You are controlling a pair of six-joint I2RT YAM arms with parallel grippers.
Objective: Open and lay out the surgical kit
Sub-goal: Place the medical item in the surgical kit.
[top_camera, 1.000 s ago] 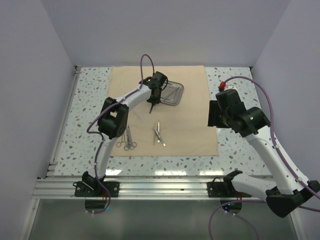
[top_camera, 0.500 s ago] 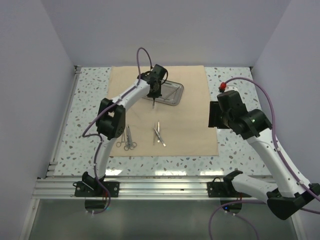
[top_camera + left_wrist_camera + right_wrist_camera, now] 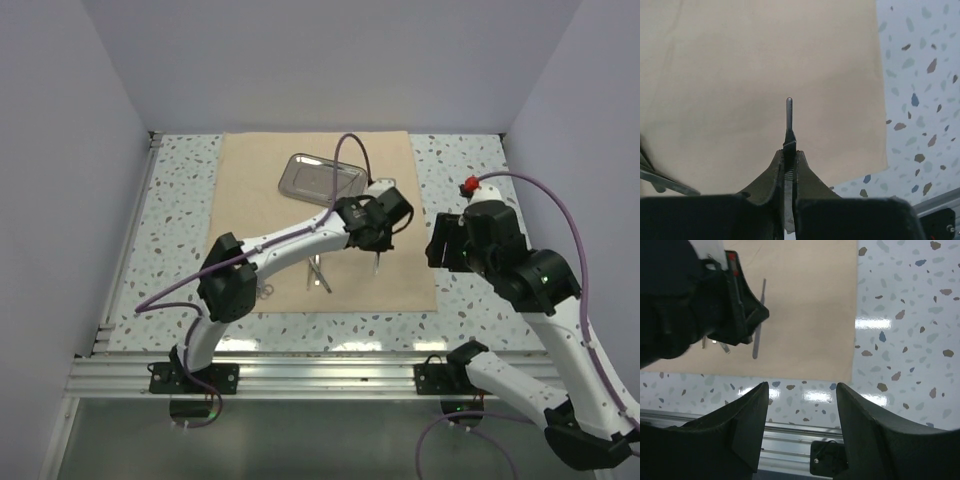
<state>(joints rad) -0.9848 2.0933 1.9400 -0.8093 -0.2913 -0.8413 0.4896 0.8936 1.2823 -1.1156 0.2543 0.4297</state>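
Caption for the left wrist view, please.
Left gripper shut on a thin steel instrument, pointing out over the beige cloth.

Thin steel tool point(image 3: 789, 115) pinched in the left gripper point(image 3: 788, 152): I cannot name its type. Its lower part is buried between the fingers point(image 3: 772, 175), and from the top camera it is only a sliver.

Left wrist view, left edge: another instrument point(image 3: 662, 181), blurred and cut by the frame.

Top view: the left arm point(image 3: 280, 250) covers part of the instruments point(image 3: 318, 272) lying on the cloth point(image 3: 250, 190). The right arm point(image 3: 540, 290) runs out of frame at the lower right.

Right wrist view: the left arm is a dark, unfocused mass cut off at the top-left corner. It hides most of those instruments.
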